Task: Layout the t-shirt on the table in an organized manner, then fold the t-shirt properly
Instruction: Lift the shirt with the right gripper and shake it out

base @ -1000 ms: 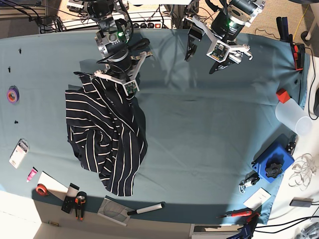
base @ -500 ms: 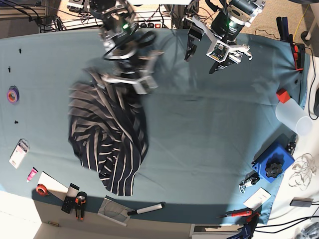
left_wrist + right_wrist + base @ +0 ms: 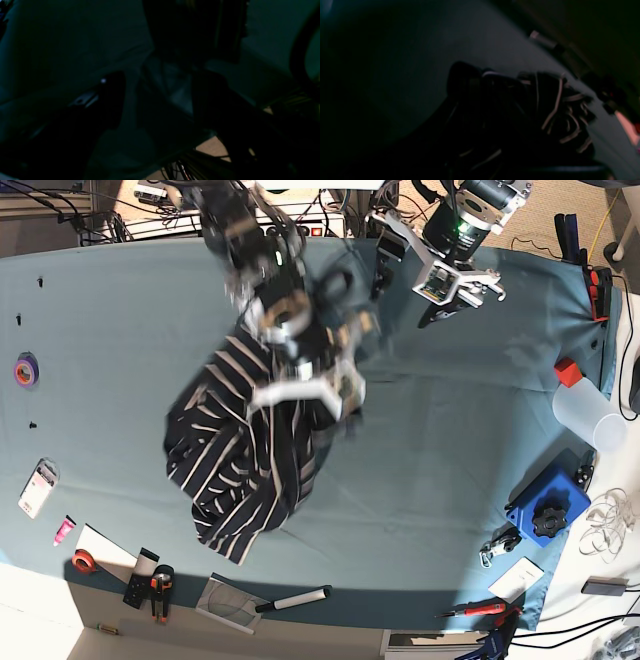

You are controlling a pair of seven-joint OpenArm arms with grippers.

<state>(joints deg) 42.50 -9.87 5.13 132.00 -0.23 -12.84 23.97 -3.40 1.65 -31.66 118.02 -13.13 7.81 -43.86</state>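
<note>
The dark, white-striped t-shirt (image 3: 240, 470) hangs bunched from my right gripper (image 3: 318, 408), which is shut on its upper edge over the middle of the teal table (image 3: 450, 440). The shirt's lower part drags on the cloth toward the front left. The right wrist view is dim and shows crumpled striped t-shirt (image 3: 520, 112) folds close below the camera, against the table (image 3: 420, 62). My left gripper (image 3: 408, 298) hovers open near the table's far edge, right of the shirt, holding nothing. The left wrist view is very dark and shows only the table (image 3: 62, 50) cloth and its far edge.
A purple tape roll (image 3: 26, 369) lies at the left edge. Pliers (image 3: 160, 590), a red tape roll (image 3: 84, 561) and a marker (image 3: 295, 600) lie along the front. A clear container (image 3: 588, 415) and a blue box (image 3: 548, 505) stand at the right.
My right arm has swung right and toward the table's middle, lifting and dragging the bunched t-shirt along with it. The left arm has stayed in place, open.
</note>
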